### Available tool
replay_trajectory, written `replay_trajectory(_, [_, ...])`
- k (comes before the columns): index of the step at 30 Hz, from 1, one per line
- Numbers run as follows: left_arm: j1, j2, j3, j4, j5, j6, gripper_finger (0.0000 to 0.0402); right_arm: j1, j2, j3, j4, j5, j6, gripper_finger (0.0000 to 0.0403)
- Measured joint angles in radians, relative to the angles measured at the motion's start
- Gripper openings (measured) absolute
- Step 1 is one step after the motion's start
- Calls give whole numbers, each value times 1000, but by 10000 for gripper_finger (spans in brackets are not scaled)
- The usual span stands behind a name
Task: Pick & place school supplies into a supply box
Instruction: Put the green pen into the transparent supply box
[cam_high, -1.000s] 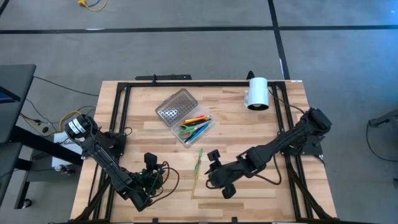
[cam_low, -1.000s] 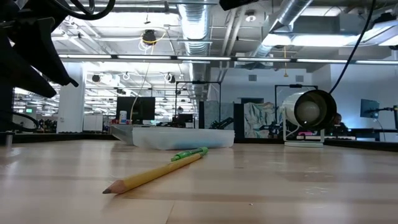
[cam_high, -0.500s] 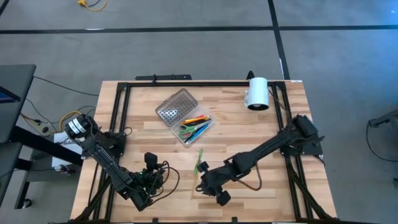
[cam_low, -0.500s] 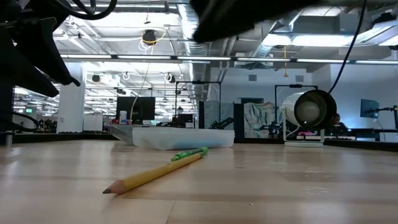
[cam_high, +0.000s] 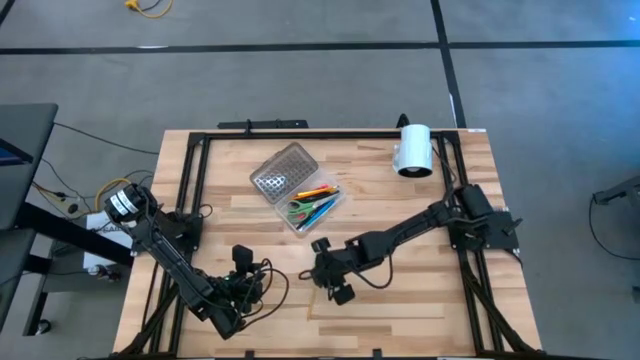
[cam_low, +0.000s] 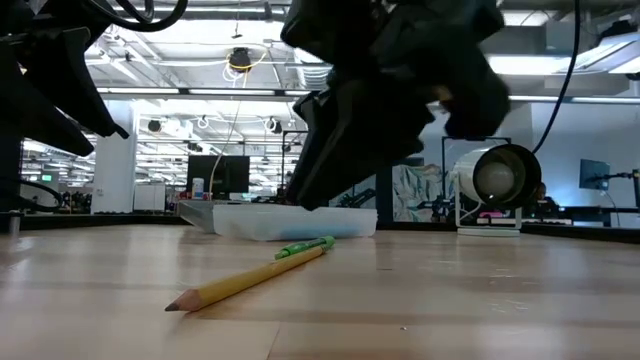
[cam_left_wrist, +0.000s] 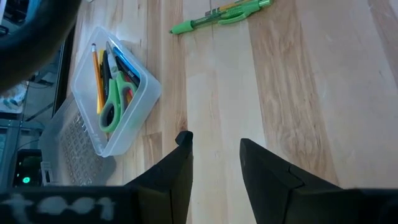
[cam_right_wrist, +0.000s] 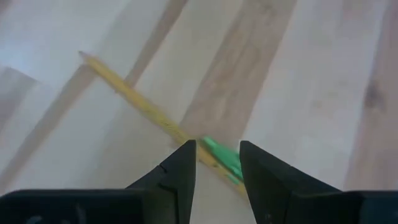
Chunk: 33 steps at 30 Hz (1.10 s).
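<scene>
A yellow pencil (cam_low: 250, 278) and a green pen (cam_low: 305, 246) lie side by side on the table near its near edge. My right gripper (cam_high: 320, 262) hangs open just above them; in its wrist view the gripper (cam_right_wrist: 217, 152) has the pencil (cam_right_wrist: 124, 93) and pen (cam_right_wrist: 221, 158) ahead of its fingertips, untouched. The clear supply box (cam_high: 312, 206) sits mid-table with its grey dotted lid (cam_high: 283, 170) open, holding green-handled scissors (cam_left_wrist: 113, 102) and several pens. My left gripper (cam_high: 242, 262) waits open near the near-left corner.
A white cylinder (cam_high: 413, 150) lies near the far-right corner. Black frame rails (cam_high: 195, 180) run along the table's left, right and far sides. Bare wood (cam_high: 400, 300) shows along the near edge to the right of the pencil.
My right gripper has swung toward the table's left edge and slightly toward the far edge, and has come down into the low view, now hanging over the pencil and pen. The pencil, pen and box have stayed where they were.
</scene>
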Motion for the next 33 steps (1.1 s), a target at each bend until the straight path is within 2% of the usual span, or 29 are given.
replay_trajectory(13, [0, 0, 0, 0, 0, 0, 123, -77, 0, 0, -46, 3, -42, 118])
replay_trajectory(33, [0, 0, 0, 0, 11, 0, 123, -105, 0, 0, -89, 3, -25, 118])
